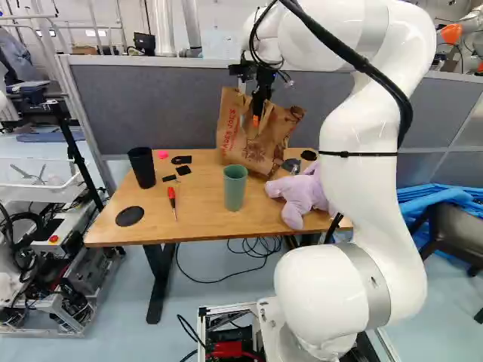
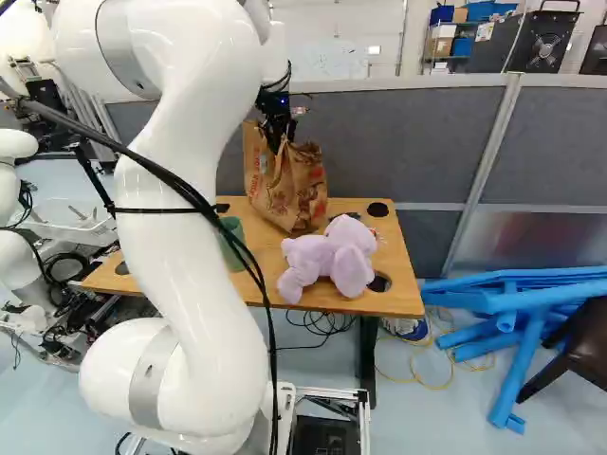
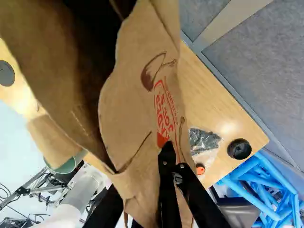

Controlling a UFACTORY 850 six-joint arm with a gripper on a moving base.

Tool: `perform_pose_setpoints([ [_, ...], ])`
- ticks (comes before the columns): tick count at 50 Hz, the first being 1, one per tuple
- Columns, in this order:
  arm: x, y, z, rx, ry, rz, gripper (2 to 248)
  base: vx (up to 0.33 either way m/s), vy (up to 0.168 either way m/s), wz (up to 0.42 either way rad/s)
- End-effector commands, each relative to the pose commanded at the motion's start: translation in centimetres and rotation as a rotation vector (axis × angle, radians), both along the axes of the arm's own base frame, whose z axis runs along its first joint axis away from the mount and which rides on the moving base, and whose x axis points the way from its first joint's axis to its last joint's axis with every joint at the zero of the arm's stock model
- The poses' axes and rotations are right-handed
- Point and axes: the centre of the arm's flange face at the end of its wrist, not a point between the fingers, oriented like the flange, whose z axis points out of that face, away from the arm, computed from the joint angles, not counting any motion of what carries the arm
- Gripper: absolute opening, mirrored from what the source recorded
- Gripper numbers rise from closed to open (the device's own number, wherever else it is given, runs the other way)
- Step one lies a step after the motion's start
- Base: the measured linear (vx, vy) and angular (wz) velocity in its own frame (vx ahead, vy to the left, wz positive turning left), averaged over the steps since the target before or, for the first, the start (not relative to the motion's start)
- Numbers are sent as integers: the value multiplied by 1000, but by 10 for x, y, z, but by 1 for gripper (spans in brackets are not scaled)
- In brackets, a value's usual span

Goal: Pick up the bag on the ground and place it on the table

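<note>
Bag (image 1: 232, 136) was found tilted at the table's (image 1: 198, 228) one o'clock in the left base view, its rim pinched between both fingers of the gripper (image 3: 170, 156). Likely faults: paper tearing under the one-sided pull; toppling if released at that tilt; striking the cup (image 1: 235, 188) at seven o'clock from it or the toy (image 1: 296, 197) at five. Wrist view showed its gaping mouth, unseen from the base. Left base view showed the screwdriver (image 1: 172, 197); right base view did not.
</note>
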Motion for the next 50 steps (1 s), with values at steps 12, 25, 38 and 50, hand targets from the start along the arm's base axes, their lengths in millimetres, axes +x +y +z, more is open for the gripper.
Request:
perform_pose_setpoints([
  [12,0,0,0,0,0,0,66,0,0,0],
  [25,0,0,0,0,0,0,136,0,0,0],
  [38,0,0,1,0,-1,0,244,0,0,0],
  [50,-6,0,16,0,-26,0,247,0,0,0],
])
